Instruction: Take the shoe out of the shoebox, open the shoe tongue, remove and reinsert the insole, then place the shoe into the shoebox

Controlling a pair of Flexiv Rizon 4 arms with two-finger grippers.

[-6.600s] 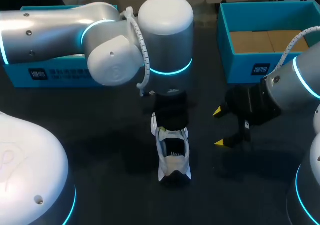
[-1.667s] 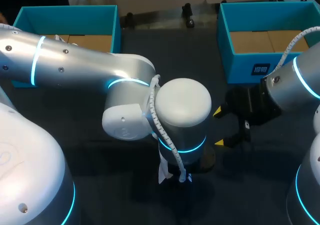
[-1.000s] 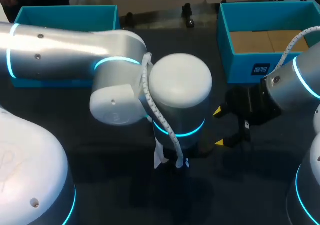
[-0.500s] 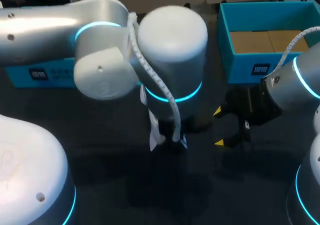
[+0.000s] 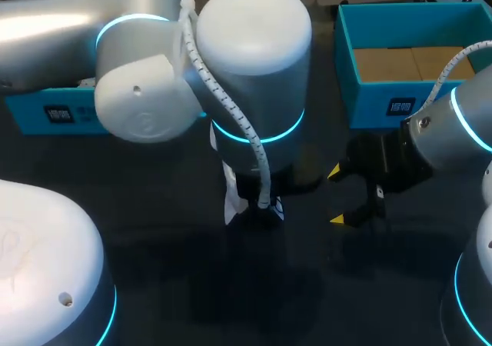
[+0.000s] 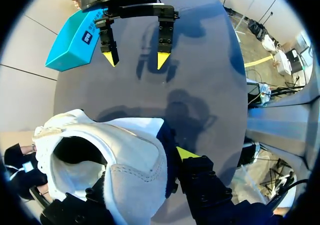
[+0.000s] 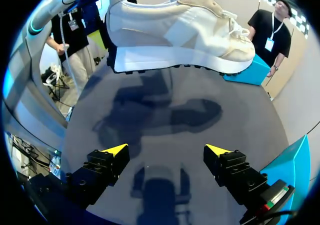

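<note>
A white shoe (image 5: 231, 201) hangs in the air over the middle of the dark table, held at its heel by my left gripper (image 5: 258, 207), which is mostly hidden under its own wrist. In the left wrist view the shoe (image 6: 125, 155) has its heel wall between the fingers of my left gripper (image 6: 142, 170); one yellow fingertip (image 6: 186, 152) shows outside the heel. My right gripper (image 5: 338, 196) stands open to the right of the shoe, empty. Seen by the right gripper (image 7: 165, 151), the shoe (image 7: 175, 30) floats side-on above its shadow.
A teal shoebox (image 5: 384, 100) with a brown floor stands at the back right. A second teal box (image 5: 46, 115) sits at the back left, partly behind my left arm. My right gripper (image 6: 136, 60) faces the left wrist camera across bare table.
My left arm has risen and drawn back toward the far left, carrying the shoe up off the table. The right arm has stayed where it was.
</note>
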